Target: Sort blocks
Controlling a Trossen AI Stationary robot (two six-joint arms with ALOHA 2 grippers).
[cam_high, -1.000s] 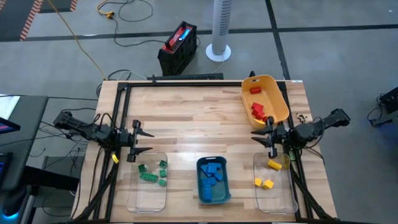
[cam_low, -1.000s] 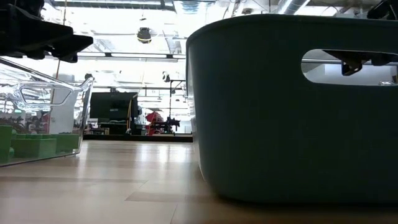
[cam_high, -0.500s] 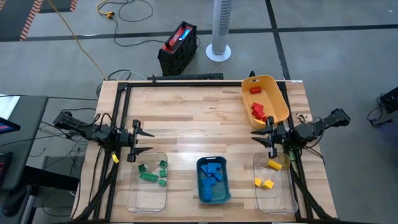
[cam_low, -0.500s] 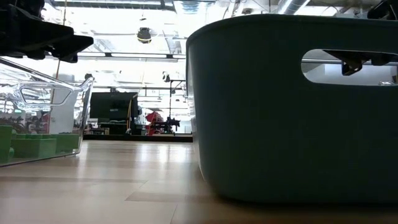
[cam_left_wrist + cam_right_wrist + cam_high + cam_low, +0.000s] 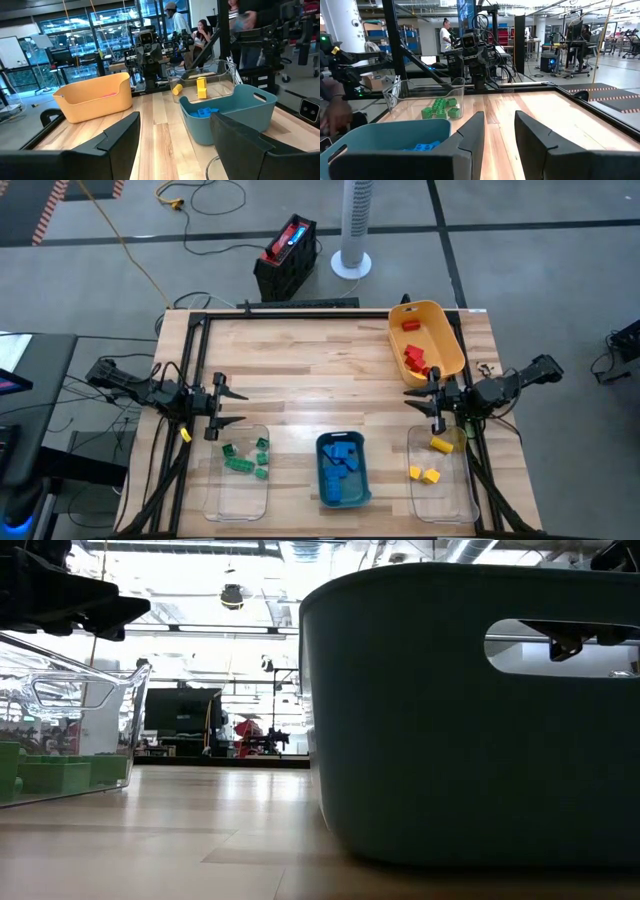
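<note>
Your left gripper (image 5: 226, 408) and right gripper (image 5: 424, 400) hover released, empty, blocks (image 5: 342, 461) already sorted into bins (image 5: 432, 315) beside them

Table (image 5: 320, 355): I see pale wood in butcher-block strips, smooth, with a soft satin sheen in the low view.

Teal bin (image 5: 470, 720): matt plastic, faint grain, no glare.

Yellow bin (image 5: 447, 330): smooth plastic, dull finish.

Clear bins, left (image 5: 240, 490) and right (image 5: 445, 485): glossy transparent plastic; the left one throws bright reflections in the low view.

Blocks, green (image 5: 240, 464), blue (image 5: 343, 461), yellow (image 5: 441, 444), red (image 5: 415, 358): hard plastic, by my eye, lightly shiny.

Left gripper (image 5: 226, 408) and right gripper (image 5: 427, 403): fingers matt black, plastic-looking.
</note>
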